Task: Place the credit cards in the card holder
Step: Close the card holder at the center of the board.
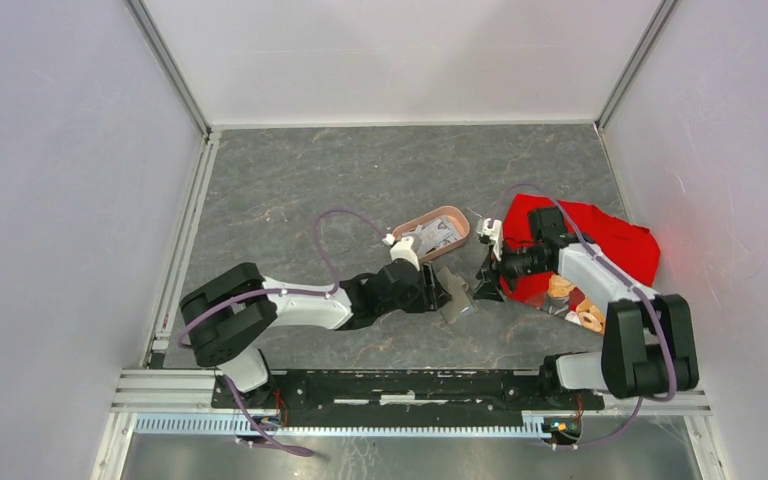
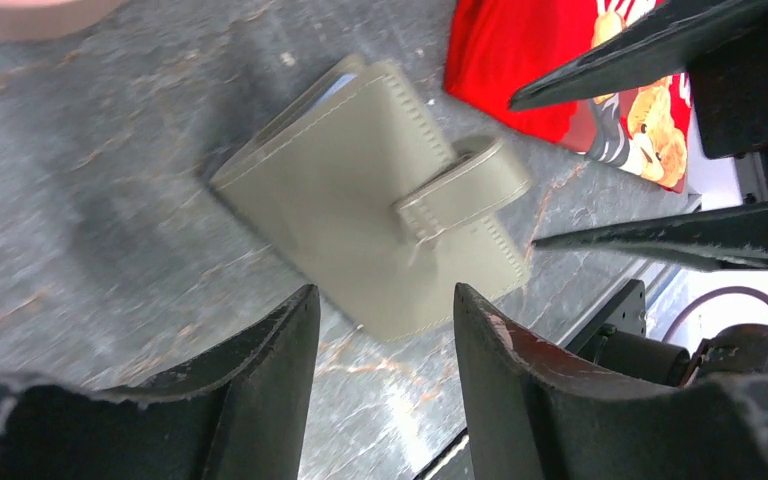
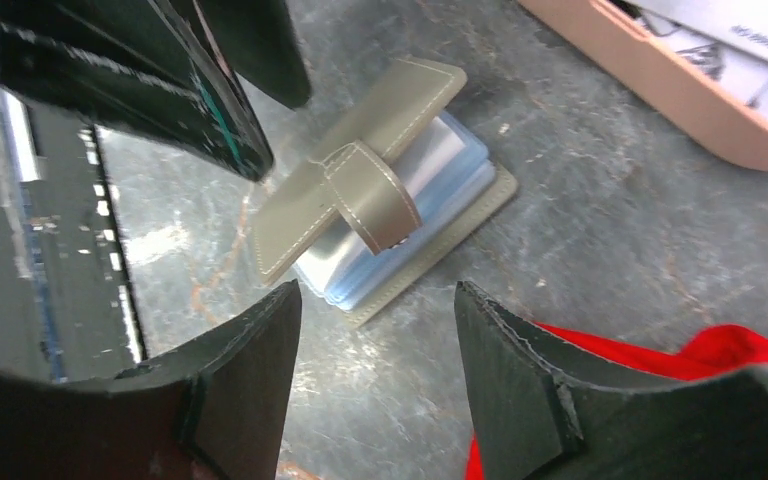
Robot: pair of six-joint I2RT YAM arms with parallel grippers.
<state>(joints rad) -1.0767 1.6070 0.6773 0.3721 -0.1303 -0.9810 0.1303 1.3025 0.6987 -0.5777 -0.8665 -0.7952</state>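
1. The grey tabletop (image 1: 290,180) carries the lot. Both arms lean in and meet at its middle, one from the left and one from the right.
2. Over on the right lies a crumpled red cloth (image 1: 620,240) with a cartoon print. It's no part of the job; the right arm simply reaches across it.
3. Just far of the meeting point sits the pink tray (image 3: 650,95), and the credit cards (image 3: 750,30) lie heaped inside it, so they're close by for the picking.
4. The card holder (image 2: 350,200) lies flat on the stone between the two arms, near of the tray. Its top cover is a little lifted and clear sleeves peep out. Whether any sleeve has a card in it, I can't tell.
5. The left pincer (image 2: 385,295) has its jaws apart over the holder's corner and is gripping nothing. The right pincer (image 3: 377,290) faces it, also spread and empty. My guess is that one will pin the holder while the other lifts the cover.
6. The little strap (image 3: 370,190) arches loosely across the cover, which probably explains why the cover gapes.
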